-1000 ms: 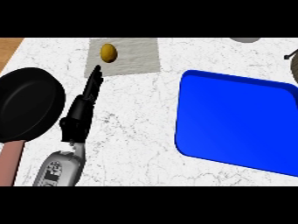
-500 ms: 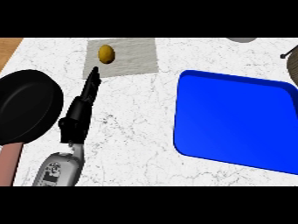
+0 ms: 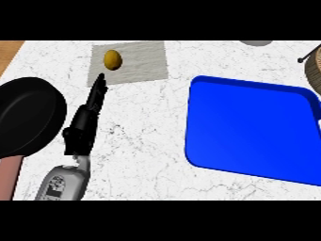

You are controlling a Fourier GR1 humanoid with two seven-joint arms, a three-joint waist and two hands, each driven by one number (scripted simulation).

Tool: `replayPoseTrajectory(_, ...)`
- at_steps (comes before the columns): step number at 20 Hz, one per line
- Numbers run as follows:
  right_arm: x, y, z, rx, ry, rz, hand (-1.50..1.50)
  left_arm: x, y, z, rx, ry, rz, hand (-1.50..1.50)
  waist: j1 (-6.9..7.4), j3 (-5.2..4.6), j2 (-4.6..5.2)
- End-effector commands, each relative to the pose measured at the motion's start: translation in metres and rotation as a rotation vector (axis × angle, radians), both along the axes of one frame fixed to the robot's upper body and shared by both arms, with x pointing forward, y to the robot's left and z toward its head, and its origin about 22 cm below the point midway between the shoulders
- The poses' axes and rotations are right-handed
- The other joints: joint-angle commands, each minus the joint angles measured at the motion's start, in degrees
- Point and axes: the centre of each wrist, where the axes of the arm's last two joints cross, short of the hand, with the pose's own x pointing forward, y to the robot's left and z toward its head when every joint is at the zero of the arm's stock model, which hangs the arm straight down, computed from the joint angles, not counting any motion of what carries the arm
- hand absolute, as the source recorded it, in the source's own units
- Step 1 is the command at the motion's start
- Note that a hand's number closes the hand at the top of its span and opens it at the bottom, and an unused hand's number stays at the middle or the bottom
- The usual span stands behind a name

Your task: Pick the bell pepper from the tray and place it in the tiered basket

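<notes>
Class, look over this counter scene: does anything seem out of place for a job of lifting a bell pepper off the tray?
Yes. The blue rectangular tray holds nothing; no bell pepper shows. The left robot hand stretches, fingers straight, toward a small yellow-brown oval item on a grey square mat, beside the black frying pan, away from the tray.

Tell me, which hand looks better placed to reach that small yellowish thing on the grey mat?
Probably the left hand: its straight fingers point at the yellowish object on the grey mat, fingertips just short of it. The right hand is out of view.
</notes>
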Motion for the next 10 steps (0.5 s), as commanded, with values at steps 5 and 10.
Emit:
replayPoseTrajectory(5,-0.025,0.040,0.015,-0.095,-0.392,-0.263,-1.50,0.003,0.006,0.002,0.005,0.010,0.020,0.00,-0.40,-0.14,-0.83)
replayPoseTrajectory(10,-0.037,0.101,-0.007,-0.124,-0.436,-0.247,-1.50,0.000,0.000,-0.004,0.004,0.013,0.026,0.00,-2.30,-0.19,-1.74)
